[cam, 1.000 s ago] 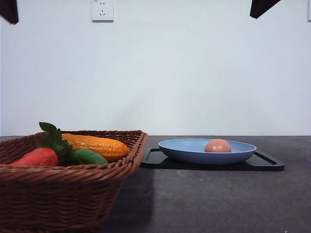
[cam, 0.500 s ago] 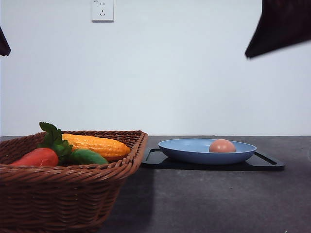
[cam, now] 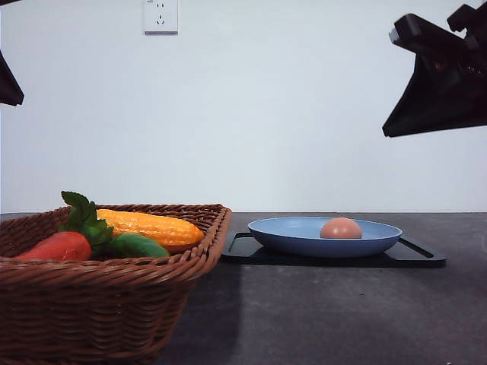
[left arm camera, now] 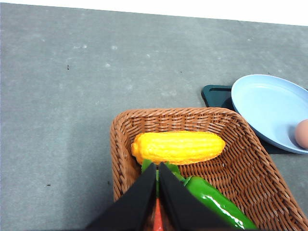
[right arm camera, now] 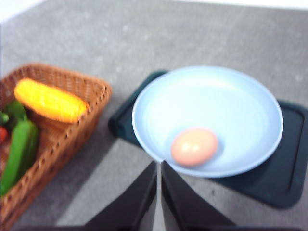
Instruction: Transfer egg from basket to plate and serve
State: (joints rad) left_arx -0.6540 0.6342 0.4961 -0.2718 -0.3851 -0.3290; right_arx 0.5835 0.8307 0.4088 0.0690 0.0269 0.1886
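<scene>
Presently the brown woven wicker basket point(cam: 99, 281) sits left, holding a yellow corn cob point(left arm camera: 178, 147), a green pepper point(left arm camera: 216, 207) and a red vegetable point(cam: 59, 246). Right of it, the round matte blue plate point(cam: 304, 239) rests on a flat black tray point(cam: 415, 255), open grey table in front. The small pinkish-tan egg point(right arm camera: 194, 146) lies on the plate. Left gripper point(left arm camera: 157, 171) and right gripper point(right arm camera: 159, 168): fingers nearly together, holding nothing, both above the table. No writing legible.
</scene>
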